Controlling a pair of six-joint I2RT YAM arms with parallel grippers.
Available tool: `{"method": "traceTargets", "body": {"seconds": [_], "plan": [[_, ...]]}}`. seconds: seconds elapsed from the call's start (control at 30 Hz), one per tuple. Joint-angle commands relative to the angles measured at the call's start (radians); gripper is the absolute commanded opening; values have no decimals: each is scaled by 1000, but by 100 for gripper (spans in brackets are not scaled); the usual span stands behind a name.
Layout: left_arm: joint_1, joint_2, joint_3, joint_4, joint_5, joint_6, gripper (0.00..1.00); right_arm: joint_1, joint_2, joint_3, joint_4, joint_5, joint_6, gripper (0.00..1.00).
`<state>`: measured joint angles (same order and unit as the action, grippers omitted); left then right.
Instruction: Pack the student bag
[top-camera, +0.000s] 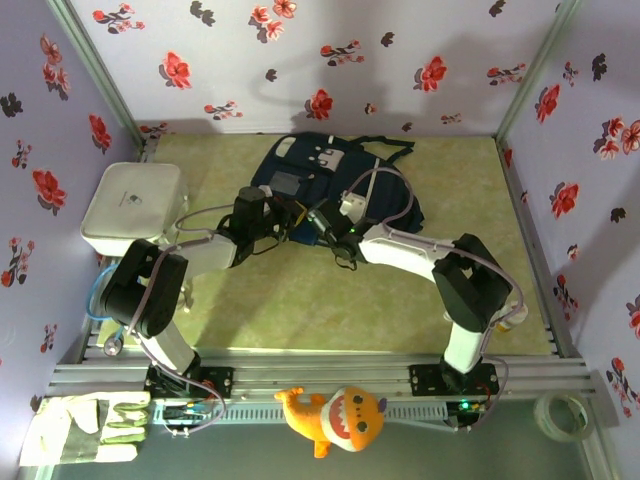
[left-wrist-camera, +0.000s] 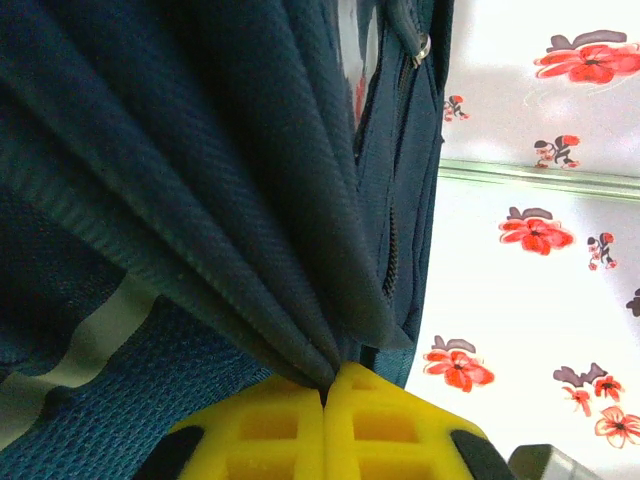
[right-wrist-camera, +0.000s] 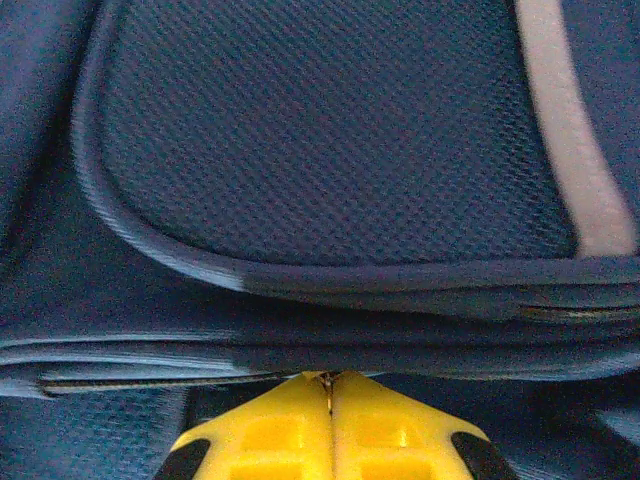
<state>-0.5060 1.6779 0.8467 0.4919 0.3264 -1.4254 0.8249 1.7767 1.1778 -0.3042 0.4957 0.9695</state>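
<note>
Pulling gently apart looks wise for opening the student bag (top-camera: 300, 170), lying right of the white box (top-camera: 130, 205): the left gripper (left-wrist-camera: 325, 385) is clamped on its gathered folds, the right gripper (right-wrist-camera: 328, 378) pinched tight on its edge seam.

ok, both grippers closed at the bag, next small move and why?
Probably lift the right gripper slightly: its jaws are shut at the student bag seam, catch unclear, while the left gripper pinches gathered fabric.
</note>
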Motion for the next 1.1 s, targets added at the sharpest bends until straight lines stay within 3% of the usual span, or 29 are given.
{"method": "traceTargets", "body": {"seconds": [0.0,0.27,0.57,0.8,1.07], "plan": [[17,-17,31,31,-4,45,0,-39,-39,-87,-123,66,6,2],[17,-3,34,39,0,40,0,-44,-17,-102,72,-120,-116,12],[16,-9,29,37,3,40,0,-43,27,-52,50,-93,-140,21],[25,-6,25,37,2,46,0,-43,-5,-76,36,-49,-132,7],[89,7,11,-8,12,112,0,-62,-152,-225,-54,100,-129,5]]}}
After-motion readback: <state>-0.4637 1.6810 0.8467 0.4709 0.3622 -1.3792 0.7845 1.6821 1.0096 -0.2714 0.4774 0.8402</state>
